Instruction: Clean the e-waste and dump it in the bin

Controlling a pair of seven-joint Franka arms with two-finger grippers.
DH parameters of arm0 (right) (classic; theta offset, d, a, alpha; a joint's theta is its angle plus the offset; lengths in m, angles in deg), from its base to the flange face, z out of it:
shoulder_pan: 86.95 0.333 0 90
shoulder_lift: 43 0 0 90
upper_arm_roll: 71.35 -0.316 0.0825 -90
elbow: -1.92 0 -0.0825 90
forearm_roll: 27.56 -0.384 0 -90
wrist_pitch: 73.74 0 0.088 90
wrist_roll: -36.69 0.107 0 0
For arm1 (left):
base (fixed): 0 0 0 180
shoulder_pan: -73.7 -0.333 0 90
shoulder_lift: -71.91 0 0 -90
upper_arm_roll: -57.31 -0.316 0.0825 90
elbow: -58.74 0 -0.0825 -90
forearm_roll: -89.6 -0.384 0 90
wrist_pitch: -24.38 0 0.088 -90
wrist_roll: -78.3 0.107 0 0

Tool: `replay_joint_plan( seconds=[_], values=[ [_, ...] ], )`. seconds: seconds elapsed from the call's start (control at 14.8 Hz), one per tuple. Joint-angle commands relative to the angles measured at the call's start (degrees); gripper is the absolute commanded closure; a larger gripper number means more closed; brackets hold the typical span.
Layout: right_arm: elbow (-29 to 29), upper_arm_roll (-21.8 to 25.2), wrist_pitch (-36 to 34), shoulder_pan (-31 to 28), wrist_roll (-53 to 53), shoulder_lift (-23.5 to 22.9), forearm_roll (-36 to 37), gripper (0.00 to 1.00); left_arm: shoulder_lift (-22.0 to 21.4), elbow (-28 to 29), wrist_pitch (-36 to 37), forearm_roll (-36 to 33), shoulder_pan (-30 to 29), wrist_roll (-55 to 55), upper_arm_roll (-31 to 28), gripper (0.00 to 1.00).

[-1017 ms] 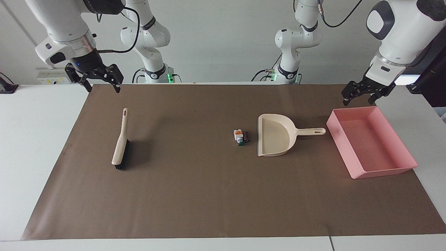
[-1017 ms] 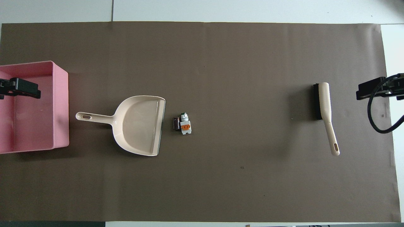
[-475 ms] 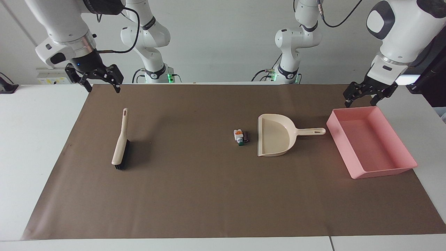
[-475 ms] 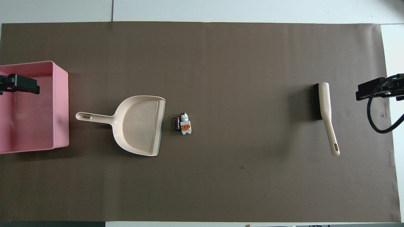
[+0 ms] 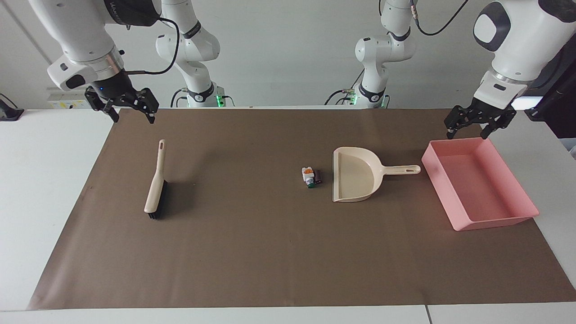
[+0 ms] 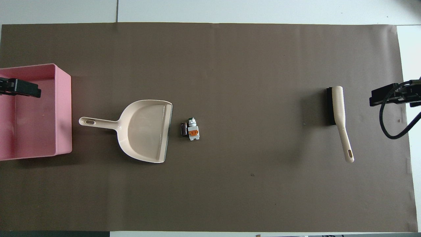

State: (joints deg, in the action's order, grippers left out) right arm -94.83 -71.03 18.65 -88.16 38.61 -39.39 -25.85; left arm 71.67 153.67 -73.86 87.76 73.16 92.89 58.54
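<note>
The e-waste [image 5: 311, 176] lies mid-mat: a small white part with orange and green bits and a dark cylinder, also in the overhead view [image 6: 190, 129]. It lies just off the open lip of the beige dustpan [image 5: 355, 173] [image 6: 144, 130]. The pink bin [image 5: 483, 215] [image 6: 64, 112] stands at the left arm's end, beside the dustpan's handle. My left gripper [image 5: 467, 133] [image 6: 19, 90] hangs open and empty over the bin. My right gripper [image 5: 132, 118] [image 6: 388, 97] hangs open and empty over the mat's edge at the right arm's end.
A beige hand brush with black bristles [image 5: 155, 189] [image 6: 338, 115] lies on the brown mat [image 5: 252, 252] toward the right arm's end, handle pointing to the robots. White table shows around the mat.
Both grippers shifted only slightly: the left drifted a little outward over the bin, the right moved a little toward the brush. Nothing on the mat moved.
</note>
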Motion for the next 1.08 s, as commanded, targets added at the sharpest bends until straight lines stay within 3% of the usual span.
replay_joint_plan(
  seconds=[0.0,0.27,0.54,0.75,1.02],
  values=[
    [-15.8,-0.1,11.2,-0.7,-1.8,6.7,0.0,0.01,-2.5,4.6,-2.6,1.0,0.1,14.4,0.3,0.00],
    [-23.6,0.0,20.9,-2.0,-5.9,4.0,0.0,0.01,-4.5,9.5,-7.6,1.3,2.2,26.8,0.5,0.00],
    [-32.2,0.0,31.9,-4.6,-10.2,2.2,-0.7,0.01,-6.8,17.5,-10.6,1.3,6.1,46.6,0.5,0.00],
    [-36.1,0.0,34.7,-5.8,-10.5,2.1,-3.5,0.01,-7.0,20.6,-13.4,0.6,7.7,54.5,0.5,0.01],
    [-39.8,0.0,38.4,-8.0,-15.4,1.4,-6.3,0.01,-6.8,27.3,-17.4,-9.0,12.5,54.8,0.6,0.02]
  ],
)
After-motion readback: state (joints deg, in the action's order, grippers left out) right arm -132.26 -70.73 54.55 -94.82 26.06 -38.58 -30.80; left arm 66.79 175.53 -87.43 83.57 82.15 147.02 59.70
